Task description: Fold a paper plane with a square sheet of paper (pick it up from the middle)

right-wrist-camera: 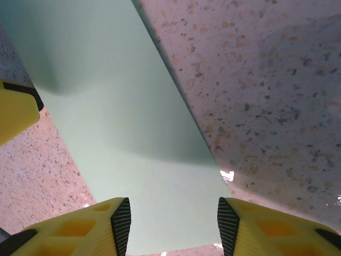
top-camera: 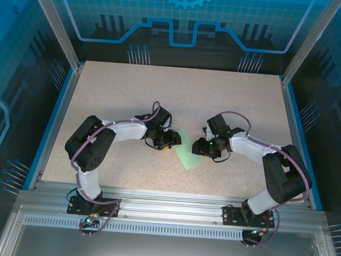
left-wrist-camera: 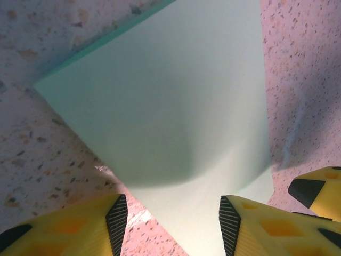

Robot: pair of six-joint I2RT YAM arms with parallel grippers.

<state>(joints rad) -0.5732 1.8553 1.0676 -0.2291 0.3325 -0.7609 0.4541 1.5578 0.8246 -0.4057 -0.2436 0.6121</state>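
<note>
The square sheet of paper (top-camera: 187,150), pale mint green, lies on the speckled table between the two arms. My left gripper (top-camera: 166,140) is at its left edge and my right gripper (top-camera: 203,147) at its right edge. In the left wrist view the sheet (left-wrist-camera: 176,90) spreads out ahead of the left gripper (left-wrist-camera: 173,216), whose jaws stand apart over the sheet's near corner, which bulges slightly. In the right wrist view the sheet (right-wrist-camera: 122,128) runs between the apart fingers of the right gripper (right-wrist-camera: 173,221). Neither gripper pinches it. The paper plane is not made yet.
The speckled tabletop (top-camera: 179,93) has blue rails along its left and right sides and a metal frame at the near edge (top-camera: 171,201). The right gripper's fingertip (left-wrist-camera: 314,192) shows in the left wrist view, and the left one's fingertip (right-wrist-camera: 16,112) in the right wrist view.
</note>
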